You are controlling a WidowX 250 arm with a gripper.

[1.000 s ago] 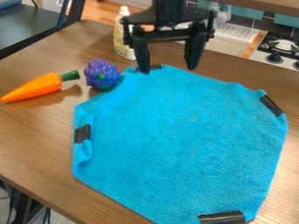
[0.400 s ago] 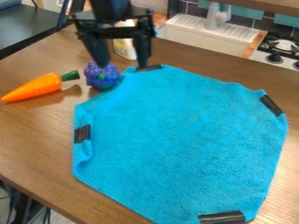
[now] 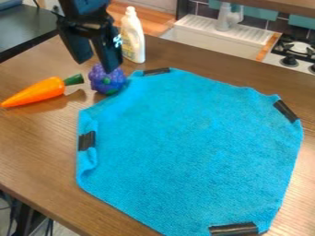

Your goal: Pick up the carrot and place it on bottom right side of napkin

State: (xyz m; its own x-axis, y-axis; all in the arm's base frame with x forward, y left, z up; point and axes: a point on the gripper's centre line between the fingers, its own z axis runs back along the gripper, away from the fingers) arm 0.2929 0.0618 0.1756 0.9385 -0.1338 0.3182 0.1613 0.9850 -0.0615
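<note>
**Black two-finger gripper empty, orange carrot with a green top yet to be picked up**

The fingers are apart with nothing between them. Just under their tips, in the camera view, sits a purple bunch of toy grapes, near but not the target. Lower and to the left of the fingers, the carrot lies on its side on the brown wooden table, its green end towards the grapes. Below and to the right of the fingers spreads the bright blue cloth napkin; its bottom right side, by a black strip, is well apart from them.

The approach seems under way, but the grasp, the carry and the placing are all left to do.

Against the earlier frames, the gripper has shifted left from over the napkin's top edge, and its fingers now show more at an angle. The white plastic bottle to their right has come out from behind them. Carrot, grapes and napkin lie where they did.
</note>
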